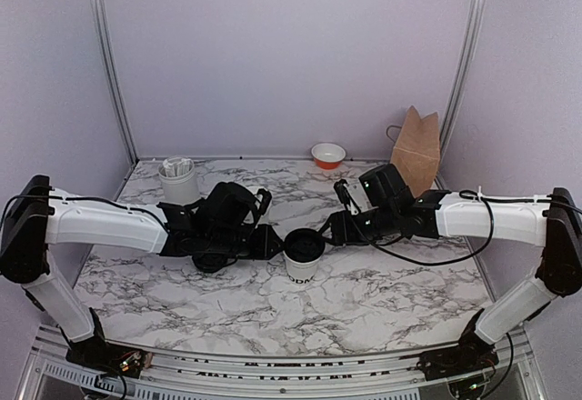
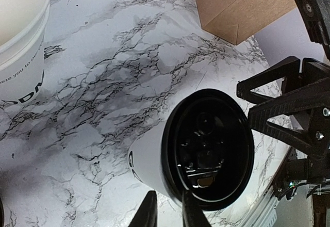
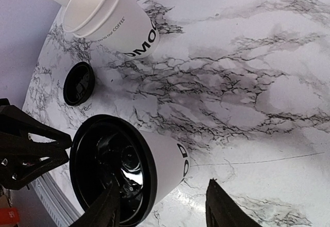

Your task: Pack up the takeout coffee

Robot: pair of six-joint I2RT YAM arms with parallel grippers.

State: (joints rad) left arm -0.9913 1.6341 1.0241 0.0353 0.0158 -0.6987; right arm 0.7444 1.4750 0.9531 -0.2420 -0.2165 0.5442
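Observation:
The white paper cup (image 1: 304, 259) stands mid-table with the black lid (image 1: 304, 241) on top. It also shows in the left wrist view (image 2: 147, 157) and the right wrist view (image 3: 167, 160). My left gripper (image 1: 273, 241) is at the cup's left side. Its fingers (image 2: 193, 214) are close together at the lid's (image 2: 209, 149) rim and seem to pinch it. My right gripper (image 1: 333, 227) is open at the cup's right side. One of its fingers (image 3: 108, 209) lies over the lid (image 3: 111, 167) and the other stands clear of the cup.
A brown paper bag (image 1: 416, 150) stands at the back right, with an orange bowl (image 1: 328, 155) to its left. A white holder with packets (image 1: 178, 180) is at the back left. A stack of nested cups (image 3: 111, 18) and a spare black lid (image 3: 78, 83) sit under my left arm.

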